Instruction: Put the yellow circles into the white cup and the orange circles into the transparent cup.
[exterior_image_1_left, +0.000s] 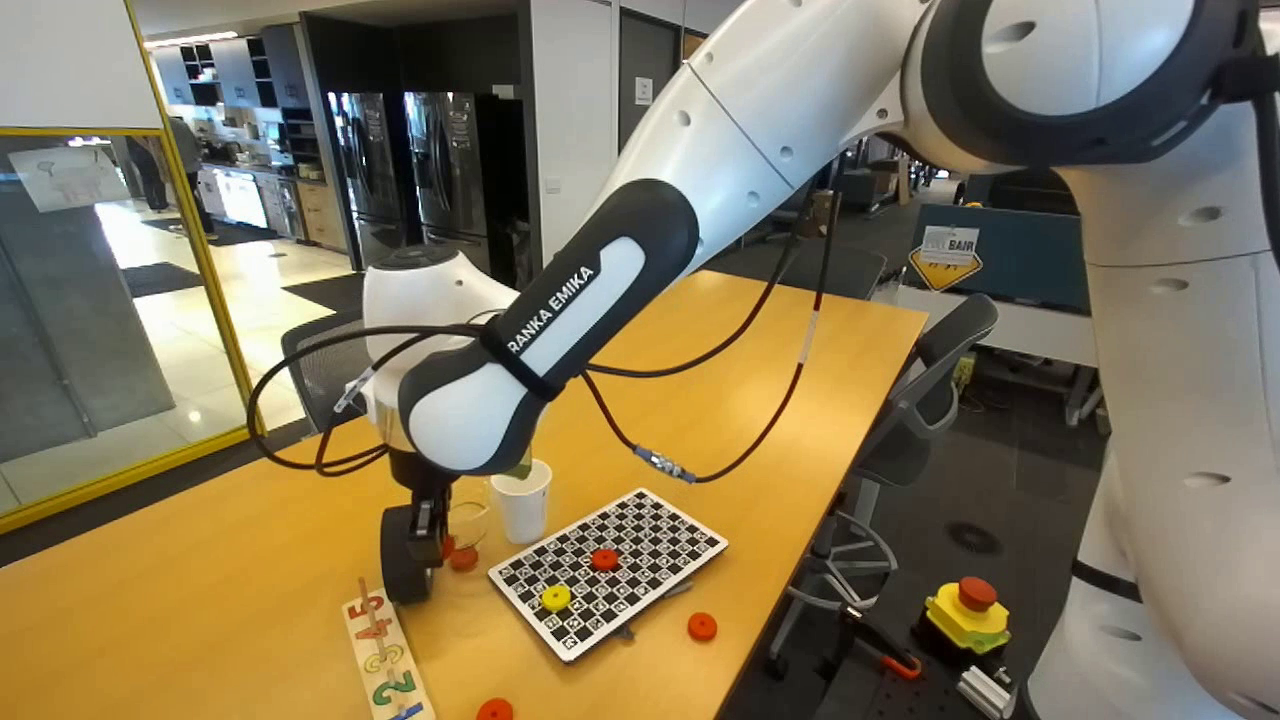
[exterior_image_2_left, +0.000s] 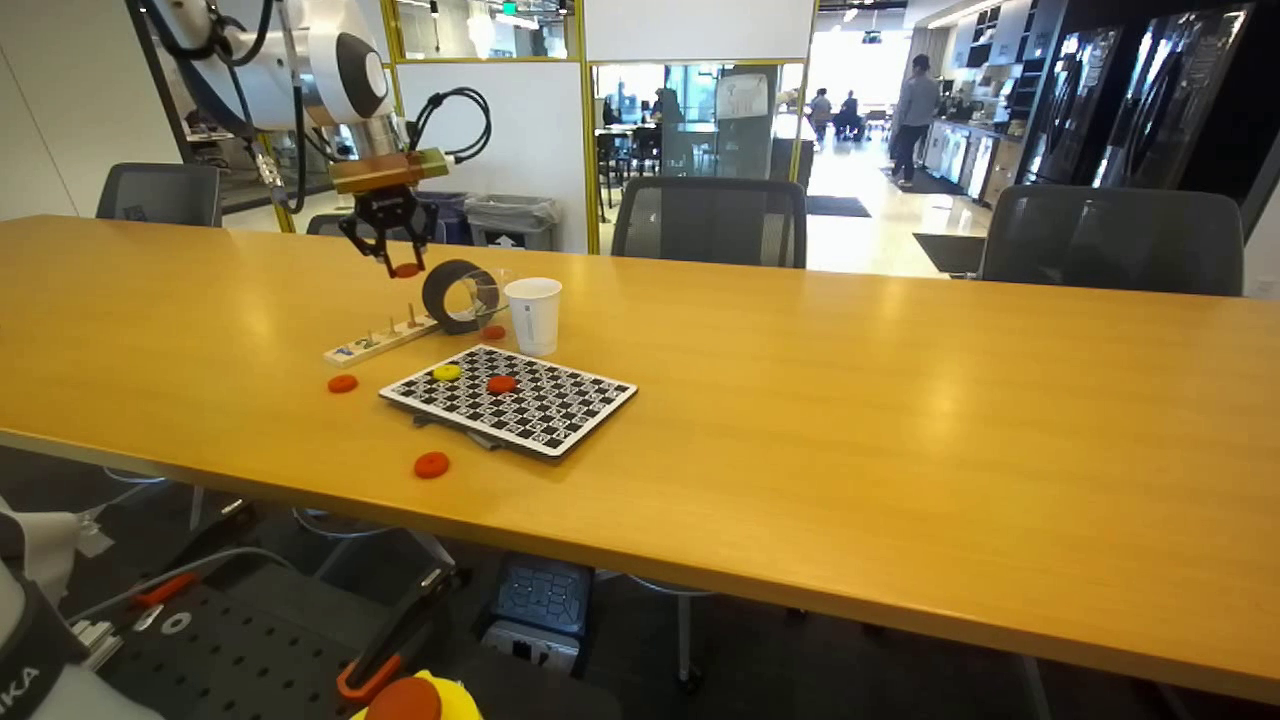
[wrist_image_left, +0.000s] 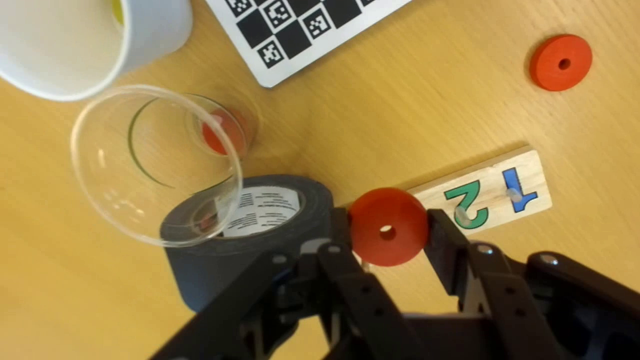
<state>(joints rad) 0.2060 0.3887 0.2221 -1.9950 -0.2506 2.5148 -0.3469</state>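
My gripper (wrist_image_left: 388, 225) is shut on an orange circle (wrist_image_left: 382, 245), held above the table beside the tape roll; the gripper (exterior_image_2_left: 405, 258) also shows in an exterior view. The transparent cup (wrist_image_left: 80, 165) stands left of the gripper in the wrist view, with an orange circle (wrist_image_left: 222, 132) at its bottom. The white cup (wrist_image_left: 155, 37) is beside it, with a yellow circle (wrist_image_left: 118, 10) partly visible inside. A yellow circle (exterior_image_1_left: 556, 598) and an orange circle (exterior_image_1_left: 604, 560) lie on the checkered board. Two more orange circles (exterior_image_2_left: 431, 465) (exterior_image_2_left: 342, 384) lie on the table.
A black tape roll (wrist_image_left: 200, 272) stands upright between the gripper and the transparent cup. A wooden number strip with pegs (wrist_image_left: 490, 192) lies below the gripper. The checkered board (exterior_image_2_left: 560, 410) lies near both cups. The table's edge (exterior_image_2_left: 700, 565) is on the near side.
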